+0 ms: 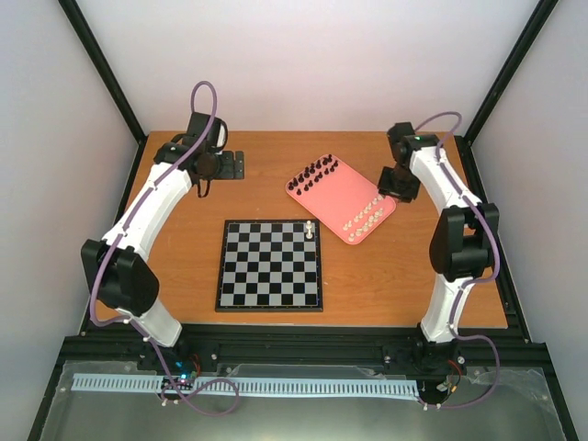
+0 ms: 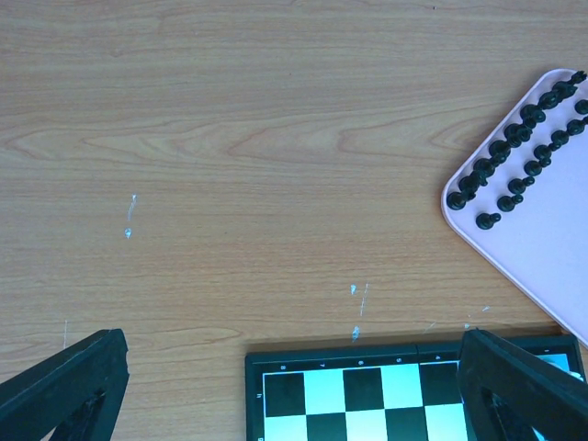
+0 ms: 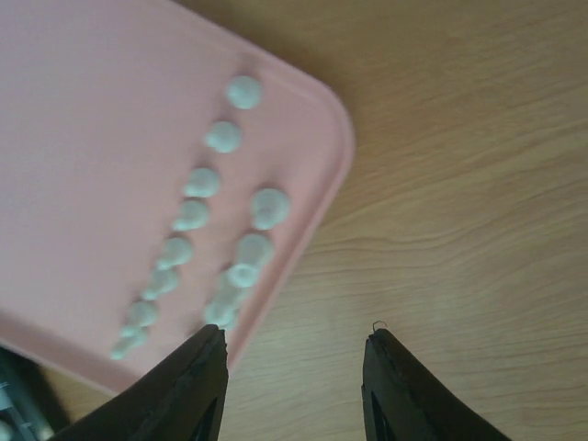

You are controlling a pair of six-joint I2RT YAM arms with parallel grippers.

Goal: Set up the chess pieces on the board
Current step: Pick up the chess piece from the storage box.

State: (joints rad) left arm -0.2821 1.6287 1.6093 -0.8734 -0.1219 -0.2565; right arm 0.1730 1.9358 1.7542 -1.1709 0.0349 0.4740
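Right wrist view showed the right gripper (image 3: 294, 342) with its jaws apart and nothing between them, poised over the bare table (image 3: 459, 184) just off the rounded corner of the pink tray (image 3: 92, 110). The cream-white pieces (image 3: 207, 220) appeared from above as pale, blurred dots in two short rows on the tray, at the left centre of the frame. They sat up and to the left of the left fingertip, and none touched a finger. In the top external view, the black pieces (image 1: 315, 172) stood in two rows at the tray's upper-left end. At least one white piece (image 1: 310, 228) stood on the board (image 1: 269, 276) at its upper right corner. The left gripper (image 2: 294, 344) hung wide open over the table, holding nothing, with the board's edge at the bottom of its frame. The pieces were judged to be light, rigid, smooth and easily toppled, and closely packed. The recommended hold was from above, across the body below the head. An end piece of the outer row was the best first choice, because the fingers would then clear its neighbours.
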